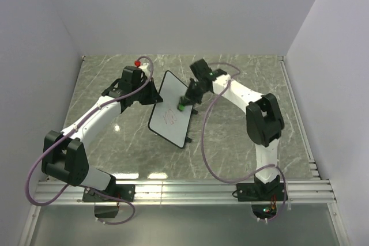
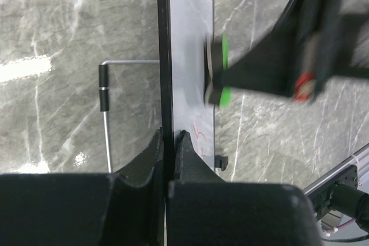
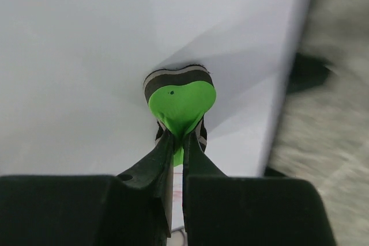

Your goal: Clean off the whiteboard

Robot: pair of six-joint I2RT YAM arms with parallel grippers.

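The whiteboard [image 1: 170, 109] stands tilted up off the table, held by its upper left edge. My left gripper [image 1: 151, 94] is shut on the board's black frame [image 2: 166, 84], one finger on each side. Red scribbles [image 1: 170, 119] mark the board's lower half, and they also show just past my left fingers [image 2: 199, 133]. My right gripper [image 1: 185, 101] is shut on the green eraser [image 3: 183, 105], squeezing it. The eraser's dark felt face presses flat on the white surface [image 3: 86, 67] above the scribbles. The left wrist view shows the eraser [image 2: 219, 70] side-on against the board.
The table is grey marble [image 1: 242, 84]. A small red object [image 1: 137, 63] sits on my left arm's wrist. A thin metal stand rod [image 2: 104, 102] with a black sleeve sticks out behind the board. White walls close in three sides; a rail [image 1: 190, 188] runs along the near edge.
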